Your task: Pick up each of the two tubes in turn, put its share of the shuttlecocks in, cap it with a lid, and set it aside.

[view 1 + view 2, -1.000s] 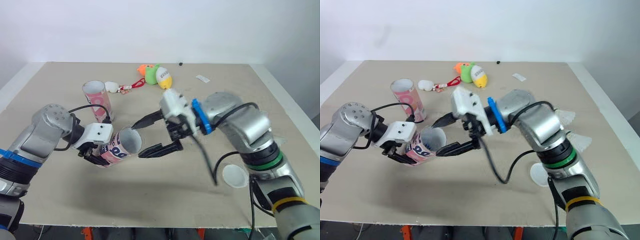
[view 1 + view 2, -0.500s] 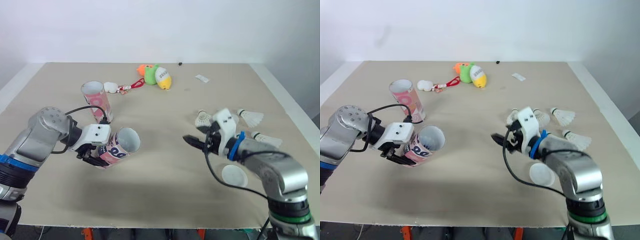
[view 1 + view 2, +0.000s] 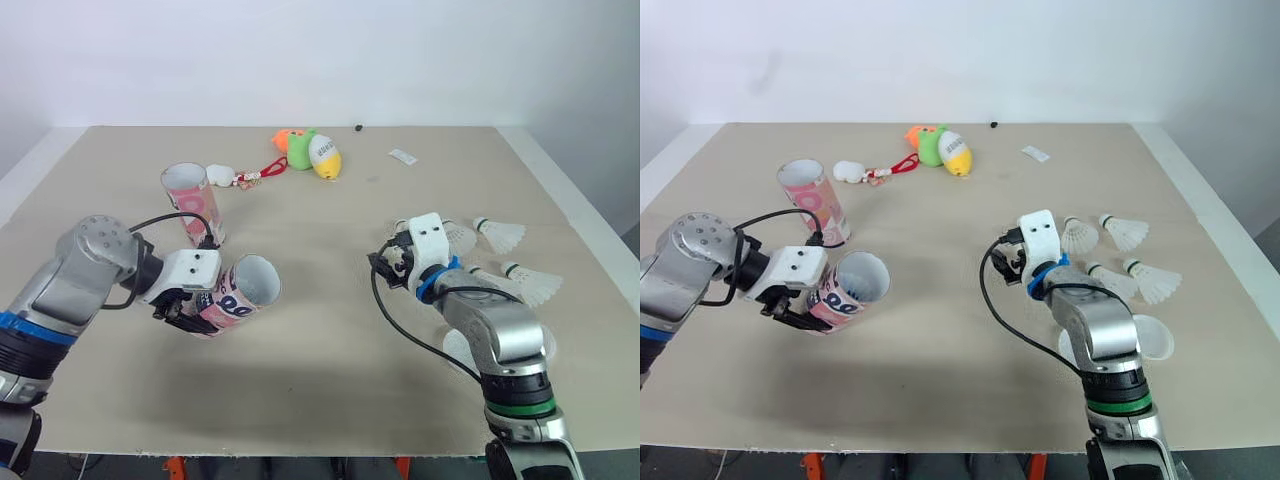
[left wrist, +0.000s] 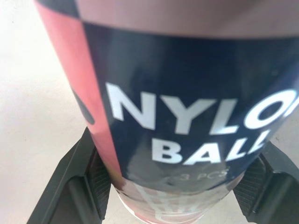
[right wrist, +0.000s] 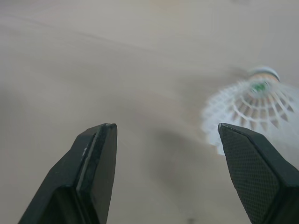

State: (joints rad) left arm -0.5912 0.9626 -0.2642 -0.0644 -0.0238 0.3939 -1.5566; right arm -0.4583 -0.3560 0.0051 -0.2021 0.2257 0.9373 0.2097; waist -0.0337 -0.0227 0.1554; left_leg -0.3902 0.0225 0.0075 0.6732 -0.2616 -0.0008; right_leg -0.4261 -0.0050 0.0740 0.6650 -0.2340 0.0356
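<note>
My left gripper (image 3: pixel 188 306) is shut on a pink and navy tube (image 3: pixel 235 295), held tilted just above the table with its open mouth (image 3: pixel 256 281) turned toward the right. In the left wrist view the tube (image 4: pixel 187 93) sits between both fingers (image 4: pixel 77 182). A second tube (image 3: pixel 192 200) stands upright behind it. My right gripper (image 3: pixel 386 264) is open and low over the table, just left of several white shuttlecocks (image 3: pixel 500 234). One shuttlecock (image 5: pixel 254 109) lies just beyond its right finger (image 5: pixel 254 168). A white lid (image 3: pixel 1147 338) lies behind my right forearm.
Plush toys (image 3: pixel 315 152) and a small white charm on a red cord (image 3: pixel 228 175) lie at the back of the table. A white tag (image 3: pixel 405 157) lies at the back right. The table's right edge (image 3: pixel 590 235) runs close to the shuttlecocks.
My right gripper has drawn back from the held tube's mouth and swung right and down to the shuttlecocks. The left gripper and its tube have stayed put.
</note>
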